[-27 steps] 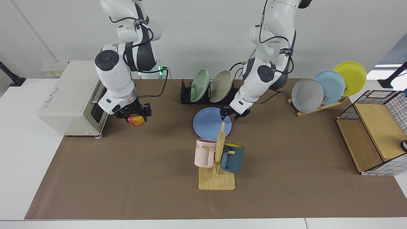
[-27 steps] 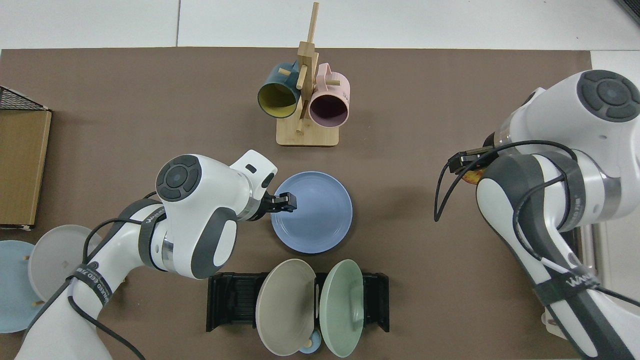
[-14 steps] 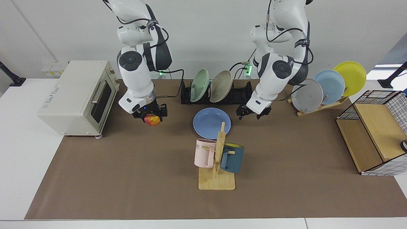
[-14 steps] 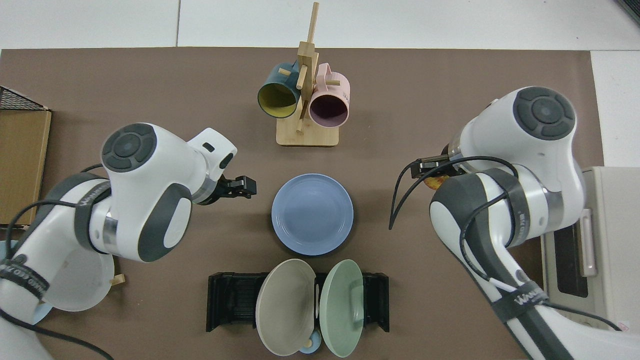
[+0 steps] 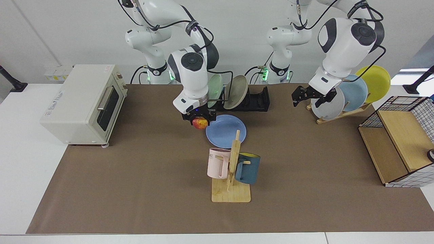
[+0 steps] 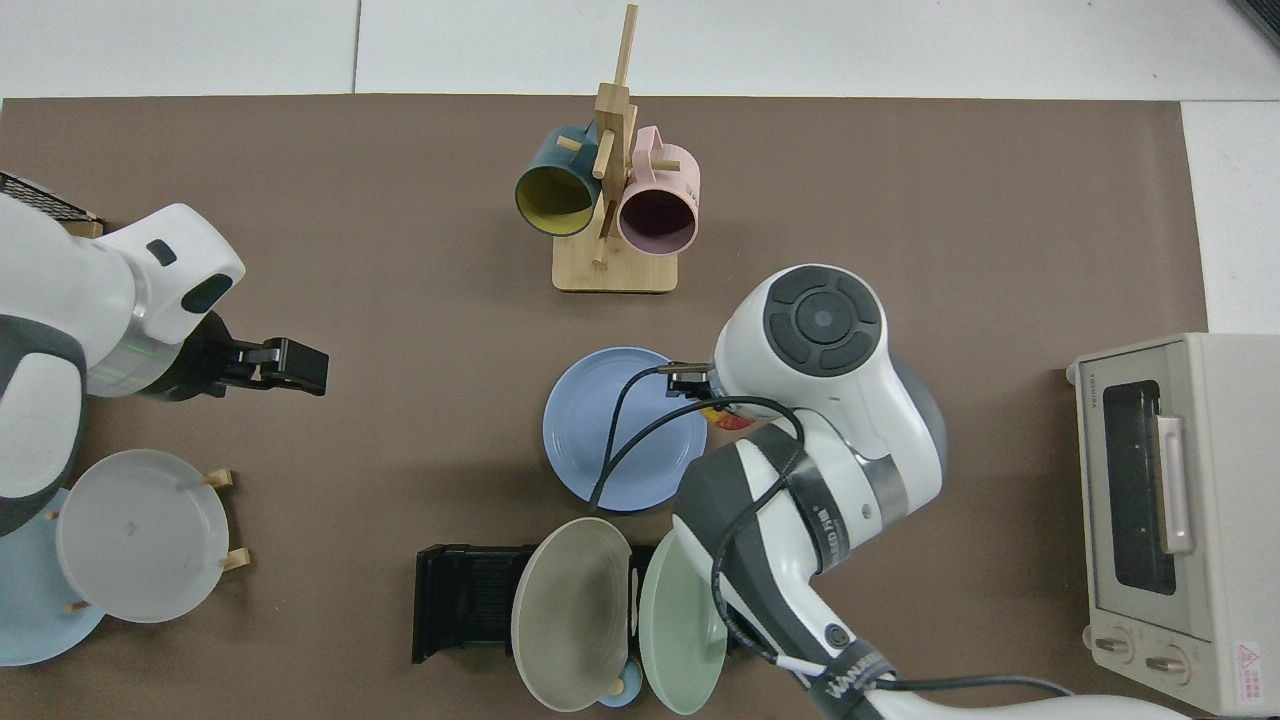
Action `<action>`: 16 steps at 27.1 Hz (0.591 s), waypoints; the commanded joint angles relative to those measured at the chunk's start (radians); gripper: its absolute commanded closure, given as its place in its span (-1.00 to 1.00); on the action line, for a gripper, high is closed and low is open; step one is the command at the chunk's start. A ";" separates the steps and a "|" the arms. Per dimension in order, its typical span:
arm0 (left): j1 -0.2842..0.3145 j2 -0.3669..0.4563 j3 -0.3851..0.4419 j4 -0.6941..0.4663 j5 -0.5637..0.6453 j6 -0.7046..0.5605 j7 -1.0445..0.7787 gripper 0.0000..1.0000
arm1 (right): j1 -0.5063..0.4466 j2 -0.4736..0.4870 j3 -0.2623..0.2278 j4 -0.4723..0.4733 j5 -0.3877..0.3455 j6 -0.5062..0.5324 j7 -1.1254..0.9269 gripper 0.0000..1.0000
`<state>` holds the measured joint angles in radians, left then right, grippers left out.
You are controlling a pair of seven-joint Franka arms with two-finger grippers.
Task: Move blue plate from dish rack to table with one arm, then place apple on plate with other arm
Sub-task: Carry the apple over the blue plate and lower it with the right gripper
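The blue plate (image 5: pixel 226 132) (image 6: pixel 600 430) lies flat on the brown mat of the table (image 5: pixel 135 189), just in front of the black dish rack (image 5: pixel 258 100) (image 6: pixel 462 604). My right gripper (image 5: pixel 199 119) hangs at the plate's rim, shut on the red and yellow apple (image 5: pixel 200 123). In the top view only a sliver of the apple (image 6: pixel 728 420) shows under the arm, at the plate's edge. My left gripper (image 5: pixel 310 97) (image 6: pixel 300 366) is open and holds nothing, raised well away from the plate, in front of the wooden plate stand.
Green and beige plates stand in the dish rack. A mug tree (image 5: pixel 231 169) with pink and dark blue mugs stands close in front of the blue plate. A toaster oven (image 5: pixel 81 103), a wooden stand with grey, sky-blue and yellow plates (image 5: pixel 352 89) and a wire basket (image 5: pixel 400 135) flank the mat.
The right arm has carried the apple from near the toaster oven across to the plate's rim. The left gripper has pulled away from the plate and risen toward the wooden plate stand.
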<state>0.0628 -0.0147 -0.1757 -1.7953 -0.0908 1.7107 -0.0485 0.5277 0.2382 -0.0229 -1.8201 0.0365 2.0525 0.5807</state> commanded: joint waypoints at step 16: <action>-0.003 -0.105 0.101 0.017 0.016 -0.048 0.119 -1.00 | 0.173 0.202 -0.006 0.052 0.034 0.215 0.307 1.00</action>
<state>0.0718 -0.1102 -0.0641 -1.7812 -0.0900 1.6741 0.0743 0.6936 0.4144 -0.0233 -1.7550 0.0561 2.2198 0.8625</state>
